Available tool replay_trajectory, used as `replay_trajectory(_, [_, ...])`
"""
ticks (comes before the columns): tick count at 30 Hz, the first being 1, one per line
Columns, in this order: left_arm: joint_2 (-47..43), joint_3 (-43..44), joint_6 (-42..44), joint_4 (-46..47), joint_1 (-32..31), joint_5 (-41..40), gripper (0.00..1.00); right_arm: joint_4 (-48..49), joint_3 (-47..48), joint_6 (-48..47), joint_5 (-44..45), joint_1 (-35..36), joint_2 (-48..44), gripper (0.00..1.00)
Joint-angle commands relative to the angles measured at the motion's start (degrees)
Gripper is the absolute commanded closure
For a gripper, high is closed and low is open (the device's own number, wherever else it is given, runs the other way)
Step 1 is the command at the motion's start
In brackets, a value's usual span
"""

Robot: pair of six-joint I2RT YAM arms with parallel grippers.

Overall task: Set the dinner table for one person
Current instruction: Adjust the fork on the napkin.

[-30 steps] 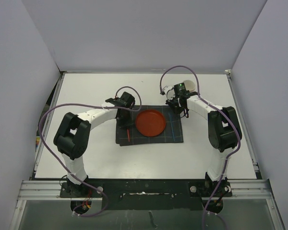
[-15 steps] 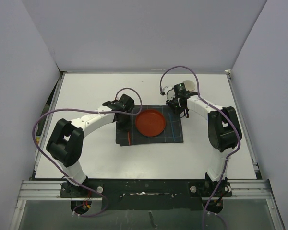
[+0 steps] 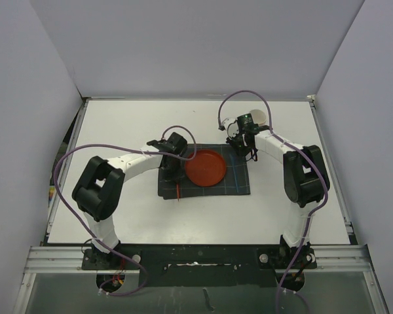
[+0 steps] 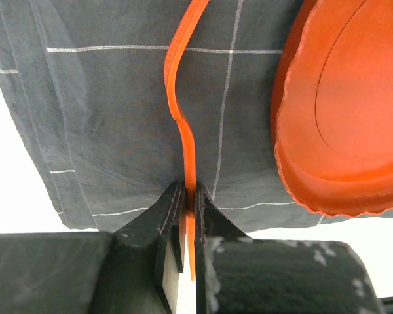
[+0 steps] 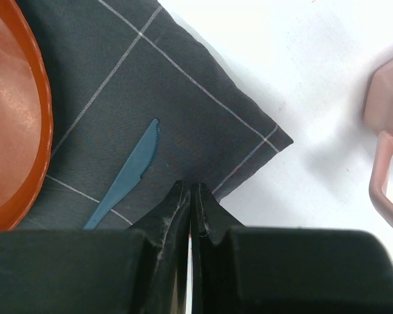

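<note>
My left gripper (image 4: 190,190) is shut on the handle of an orange plastic utensil (image 4: 182,118), which reaches out low over the dark grid-lined mat (image 4: 105,118), just left of the orange plate (image 4: 340,118). In the top view the left gripper (image 3: 175,174) is over the mat's left part, on the white dinner table (image 3: 118,124). My right gripper (image 5: 190,186) is shut and empty above the mat's far right corner (image 5: 183,111). A blue plastic knife (image 5: 128,173) lies on the mat between it and the plate (image 5: 13,131).
A pale pink cup (image 5: 386,131) stands on the table just beyond the mat's far right corner; it also shows in the top view (image 3: 256,116). Grey walls close in the table on three sides. Purple cables loop over both arms.
My left gripper has shifted slightly toward the near side with the orange utensil in it; its elbow has swung. The right arm has not moved.
</note>
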Motion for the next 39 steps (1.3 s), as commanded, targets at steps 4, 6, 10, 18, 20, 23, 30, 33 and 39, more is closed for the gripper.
replay_trajectory(4, [0.7, 1.5, 0.0, 1.8, -0.2, -0.8, 1.00, 0.5, 1.4, -0.1, -1.0, -0.5, 0.4, 1.00])
replay_trajectory(6, [0.3, 1.9, 0.4, 1.3, -0.2, -1.5, 1.00, 0.5, 1.4, 0.0, -1.0, -0.4, 0.5, 1.00])
replay_trajectory(10, [-0.6, 2.8, 0.8, 1.1, -0.2, -1.8, 1.00, 0.3, 1.5, 0.0, -1.0, -0.4, 0.7, 1.00])
replay_trajectory(18, [0.6, 3.0, 1.5, 1.4, 0.2, -2.1, 1.00, 0.2, 1.3, -0.1, -1.0, -0.5, 0.3, 1.00])
replay_trajectory(20, [1.1, 2.8, 1.6, 2.3, 0.3, -2.0, 1.00, 0.2, 1.2, -0.1, -1.0, -0.5, 0.2, 1.00])
replay_trajectory(23, [2.0, 3.1, 2.0, 2.5, 0.4, -2.0, 1.00, 0.2, 1.2, -0.1, -1.0, -0.4, 0.2, 1.00])
replay_trajectory(30, [3.3, 3.1, 2.6, 3.7, 1.4, -2.0, 1.00, 0.2, 1.0, -0.1, -1.0, -0.5, 0.1, 1.00])
replay_trajectory(33, [3.6, 3.4, 2.7, 3.8, 1.5, -2.0, 1.00, 0.2, 1.1, -0.1, -1.0, -0.6, 0.2, 1.00])
replay_trajectory(39, [2.5, 3.2, 2.7, 3.9, 1.5, -2.6, 0.61, 0.0, 1.3, -0.2, -1.3, -0.5, 0.4, 1.00])
